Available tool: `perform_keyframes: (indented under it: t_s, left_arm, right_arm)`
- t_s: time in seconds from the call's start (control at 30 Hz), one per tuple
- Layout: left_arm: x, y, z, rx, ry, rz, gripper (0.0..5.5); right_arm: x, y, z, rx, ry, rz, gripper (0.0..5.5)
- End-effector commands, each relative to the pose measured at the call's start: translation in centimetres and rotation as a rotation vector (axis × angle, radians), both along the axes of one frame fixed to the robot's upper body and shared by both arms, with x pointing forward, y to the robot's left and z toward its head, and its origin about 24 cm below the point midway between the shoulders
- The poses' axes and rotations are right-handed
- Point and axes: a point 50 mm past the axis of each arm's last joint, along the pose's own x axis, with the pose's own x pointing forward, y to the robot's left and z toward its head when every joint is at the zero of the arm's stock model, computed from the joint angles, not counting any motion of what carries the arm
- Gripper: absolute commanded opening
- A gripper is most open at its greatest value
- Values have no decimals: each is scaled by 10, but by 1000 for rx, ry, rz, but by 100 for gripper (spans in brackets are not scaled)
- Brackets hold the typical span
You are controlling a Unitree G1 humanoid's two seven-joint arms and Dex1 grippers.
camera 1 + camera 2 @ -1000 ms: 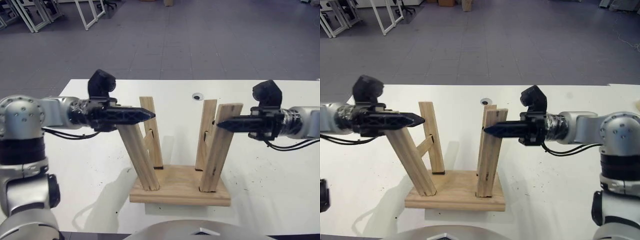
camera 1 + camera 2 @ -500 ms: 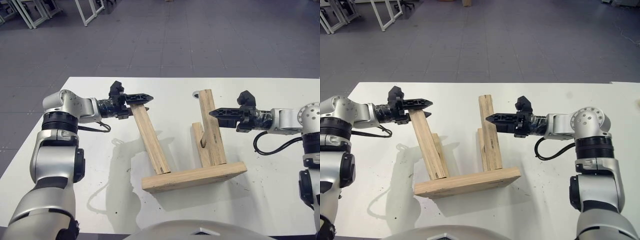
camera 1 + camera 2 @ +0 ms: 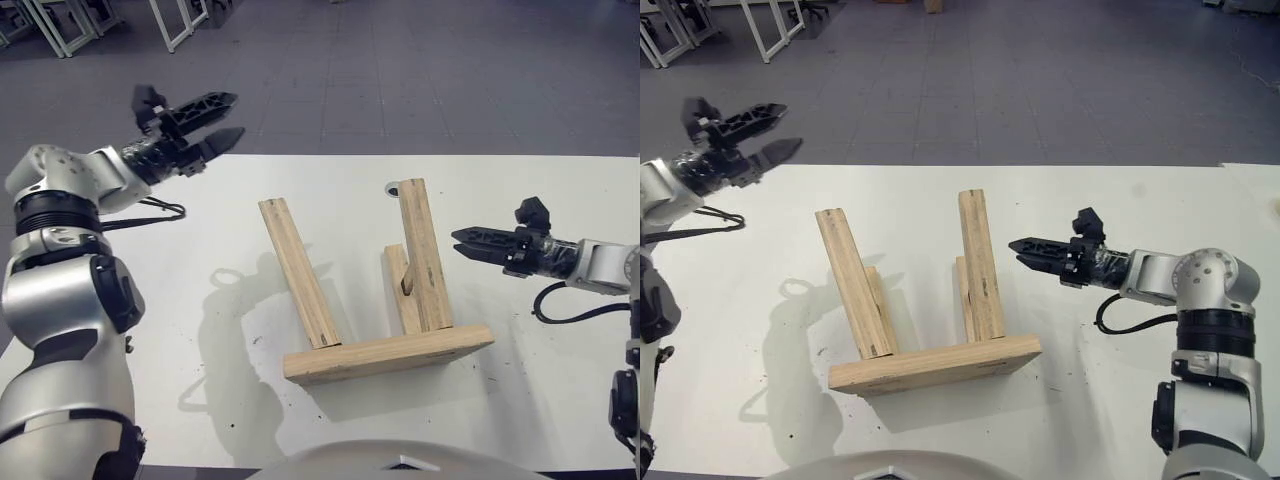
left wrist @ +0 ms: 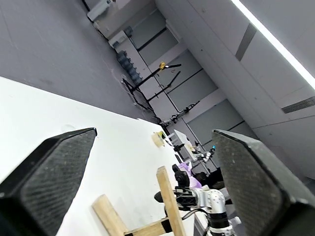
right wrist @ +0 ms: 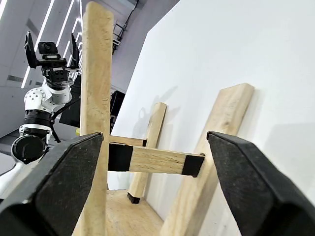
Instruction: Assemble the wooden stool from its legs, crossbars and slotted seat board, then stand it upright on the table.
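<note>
the right pincer point(image 3: 458, 241) hangs low over the tabletop point(image 3: 180, 330), just beside the stool's right-hand legs and not touching them. its wrist view shows its fingers point(image 5: 54, 182) spread apart and empty, with a crossbar point(image 5: 152, 160) joining two legs beyond. the left pincer point(image 3: 236, 114) is lifted high beyond the tabletop's far left corner, well apart from the wood, and is likewise apart and empty.

the wooden stool point(image 3: 370, 290) sits near the middle of the tabletop, put together but lying on its side. its slotted seat board point(image 3: 390, 352) stands on edge on the surface and the legs point(image 3: 298, 270) point away toward the table's far edge, splayed a little outward. a small round hole point(image 3: 397, 188) in the tabletop lies just behind it.

the joining looks done, so what remains is probably standing it upright. to do it well, bring both pincers in level with each other and clamp onto opposite legs, close to the seat board, where the wood is stiffest. gripping near the feet could lever the slotted joints loose. lift clear first, then roll slowly with both wrists in step, never pulling the legs apart. set all the feet down together before letting go.
</note>
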Motion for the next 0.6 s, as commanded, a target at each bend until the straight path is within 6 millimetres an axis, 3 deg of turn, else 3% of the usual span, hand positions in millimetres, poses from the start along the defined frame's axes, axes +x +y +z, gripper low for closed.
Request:
perform_keyframes:
  t_s: [0.03,0.1,0.2,0.33,0.47,0.53,0.6]
  left_arm:
    - [-20,35,-12,188,-16,80,430]
    - [-43,42,-23,389,-72,35,430]
    - [-96,32,-53,742,-140,-151,430]
    - [-151,21,-79,974,-200,-430,430]
    - [-182,16,-87,1137,-243,-719,430]
    - [-190,9,-86,1183,-293,-814,430]
    - [-191,-7,-88,1198,-368,-853,430]
  right_arm:
    - [-13,-18,2,-179,-138,-69,388]
    - [-26,-23,-1,-267,-242,-43,388]
    - [-45,-32,-7,-379,-322,60,388]
    - [-73,-38,-5,-534,-389,325,388]
    - [-92,-36,-5,-648,-480,632,388]
    - [-99,-35,-8,-703,-535,769,388]
    - [-96,-26,-11,-697,-588,796,388]
